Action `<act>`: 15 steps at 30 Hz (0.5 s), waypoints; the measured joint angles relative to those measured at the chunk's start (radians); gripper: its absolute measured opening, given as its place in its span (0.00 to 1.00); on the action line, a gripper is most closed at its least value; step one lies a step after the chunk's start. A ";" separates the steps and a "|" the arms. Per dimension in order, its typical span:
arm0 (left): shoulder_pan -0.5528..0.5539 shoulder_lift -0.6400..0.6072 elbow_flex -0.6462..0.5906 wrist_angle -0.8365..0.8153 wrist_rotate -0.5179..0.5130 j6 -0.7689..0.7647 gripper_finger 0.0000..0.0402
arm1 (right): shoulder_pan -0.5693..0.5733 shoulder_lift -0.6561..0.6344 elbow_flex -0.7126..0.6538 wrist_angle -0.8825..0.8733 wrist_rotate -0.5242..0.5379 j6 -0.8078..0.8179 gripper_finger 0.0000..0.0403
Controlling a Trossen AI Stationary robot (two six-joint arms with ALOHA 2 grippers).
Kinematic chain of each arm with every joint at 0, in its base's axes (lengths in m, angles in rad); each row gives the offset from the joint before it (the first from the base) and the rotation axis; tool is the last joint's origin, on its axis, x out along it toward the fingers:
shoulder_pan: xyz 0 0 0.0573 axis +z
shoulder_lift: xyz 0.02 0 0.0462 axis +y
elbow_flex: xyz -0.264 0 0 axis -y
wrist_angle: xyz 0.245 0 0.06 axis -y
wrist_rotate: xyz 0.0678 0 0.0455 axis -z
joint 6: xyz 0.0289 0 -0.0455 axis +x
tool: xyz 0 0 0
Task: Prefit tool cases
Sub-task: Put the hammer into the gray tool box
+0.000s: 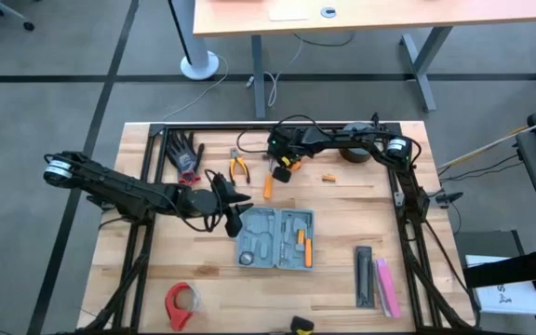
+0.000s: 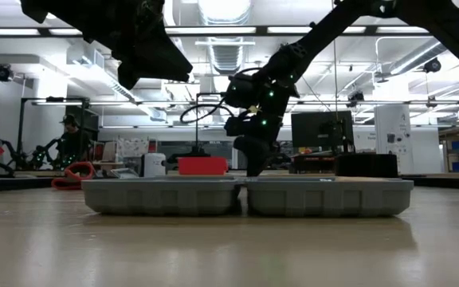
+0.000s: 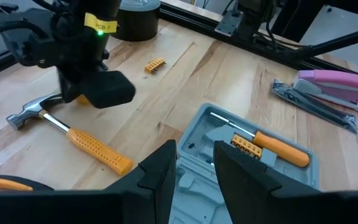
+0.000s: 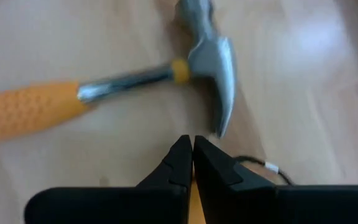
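The blue-grey tool case (image 1: pixel 275 238) lies open and flat on the table, with both halves (image 2: pixel 245 196) resting on their backs. Its grey tray (image 3: pixel 225 134) holds an orange-handled screwdriver (image 3: pixel 282 150) and an orange bit holder (image 3: pixel 247 146). My left gripper (image 3: pixel 196 169) is open and hovers above the case's far left corner (image 1: pixel 234 220), well clear of it in the low view (image 2: pixel 151 49). My right gripper (image 4: pixel 192 144) is shut low over the table beyond the case (image 1: pixel 283 168), beside the hammer (image 4: pixel 211 68). An orange sliver shows between its fingers. My right gripper is shut on nothing; a small orange thing (image 4: pixel 193 198) behind it shows only as a strip far back between the two fingers. The fingers point down at the table from above. What the thing is cannot be told.
The orange-handled hammer (image 1: pixel 268 184) lies beyond the case, with pliers (image 1: pixel 240 167) and black gloves (image 1: pixel 184 154) to its left. A loose orange bit holder (image 1: pixel 328 177) and a black tape roll (image 1: pixel 352 154) are farther right. Black and pink bars (image 1: pixel 374 277) lie right of the case, and a red tape roll (image 1: pixel 180 303) lies near left.
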 joint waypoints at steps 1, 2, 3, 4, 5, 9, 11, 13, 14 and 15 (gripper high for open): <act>0.000 0.000 0.000 0.000 0.000 0.000 0.28 | 0.002 0.000 0.012 -0.036 -0.003 0.000 0.00; 0.000 0.000 0.000 -0.001 0.000 0.000 0.28 | 0.004 0.000 0.024 -0.061 -0.004 0.000 0.00; 0.000 0.000 0.000 0.000 0.000 0.000 0.28 | 0.005 -0.003 0.035 -0.076 -0.006 0.000 0.00; 0.000 0.000 0.000 0.000 0.000 0.000 0.28 | 0.009 -0.006 0.047 -0.087 -0.006 0.000 0.00; 0.000 0.000 0.000 0.000 0.000 0.000 0.28 | 0.012 -0.009 0.060 -0.093 -0.006 -0.003 0.00; -0.001 0.000 0.000 0.000 0.001 -0.001 0.28 | 0.028 -0.020 0.106 -0.120 -0.006 -0.012 0.00; -0.001 -0.001 0.000 0.000 0.012 -0.005 0.28 | 0.035 -0.025 0.139 -0.170 -0.007 -0.012 0.00; -0.001 -0.001 0.000 -0.001 0.030 -0.006 0.28 | 0.041 -0.029 0.180 -0.245 -0.008 -0.010 0.00; -0.001 -0.001 0.000 -0.001 0.033 -0.007 0.28 | 0.043 -0.030 0.197 -0.284 -0.008 -0.010 0.00; -0.001 -0.001 0.000 -0.001 0.033 -0.007 0.28 | 0.044 -0.030 0.208 -0.317 -0.006 -0.011 0.00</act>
